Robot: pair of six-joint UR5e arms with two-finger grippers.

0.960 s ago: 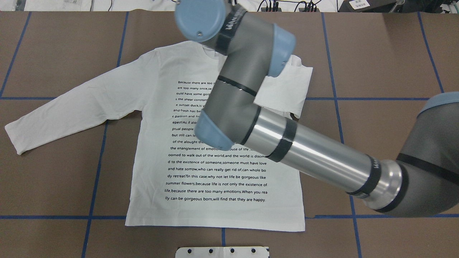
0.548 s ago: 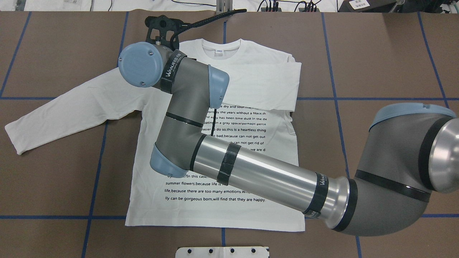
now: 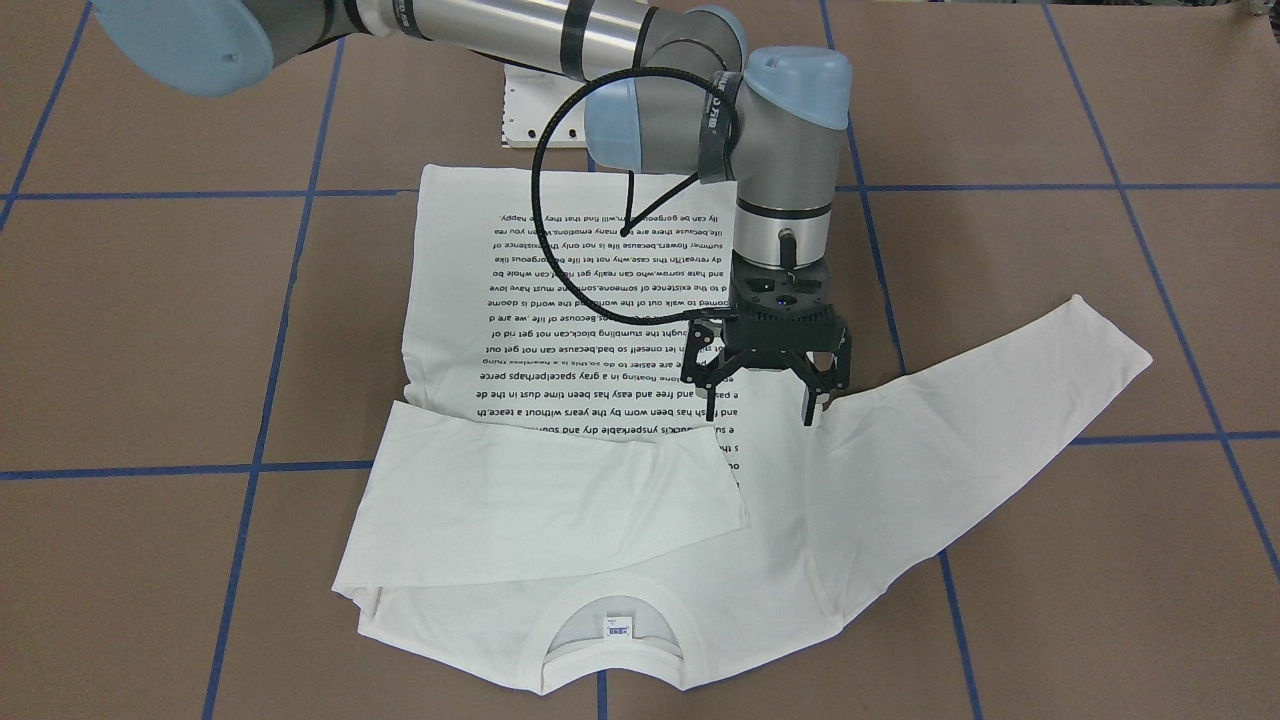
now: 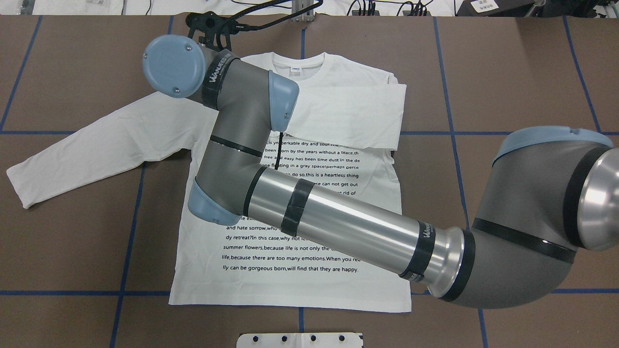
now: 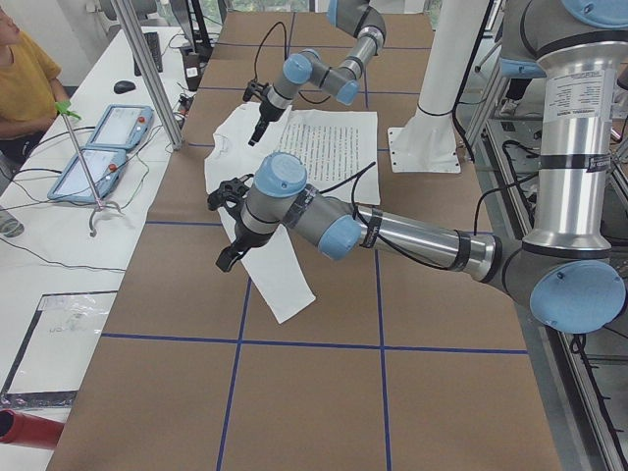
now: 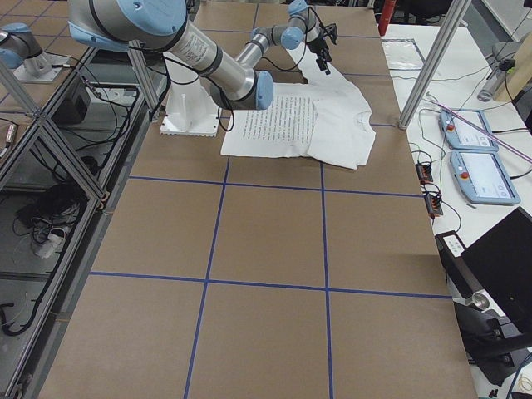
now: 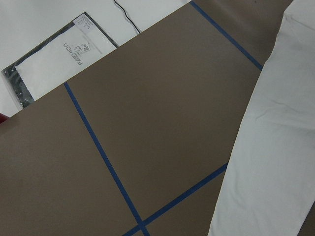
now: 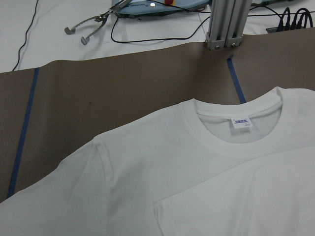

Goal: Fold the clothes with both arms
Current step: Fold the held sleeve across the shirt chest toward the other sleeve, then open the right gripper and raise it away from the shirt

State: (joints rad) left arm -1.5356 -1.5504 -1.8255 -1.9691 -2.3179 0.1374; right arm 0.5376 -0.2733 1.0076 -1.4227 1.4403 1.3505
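Note:
The white long-sleeved T-shirt (image 4: 348, 111) lies flat on the table, text face up, neck label (image 3: 617, 630) at the collar. One sleeve (image 3: 540, 500) is folded across the chest. The other sleeve (image 4: 96, 140) lies stretched out to the side. My right arm reaches across the shirt. Its gripper (image 3: 760, 415) is open and empty, just above the shoulder where the outstretched sleeve joins. My left gripper (image 5: 226, 231) shows only in the exterior left view, raised near that sleeve's end; it is open.
The white pedestal base (image 4: 300, 340) stands at the shirt's hem side. Blue tape lines cross the brown table cover. Teach pendants (image 5: 98, 147), cables and an aluminium post (image 8: 224, 24) are beyond the collar side. A person in yellow (image 5: 25, 78) sits there.
My right arm has swung from over the collar to the shirt's other shoulder. The sleeve that was bunched under the arm now lies flat across the chest.

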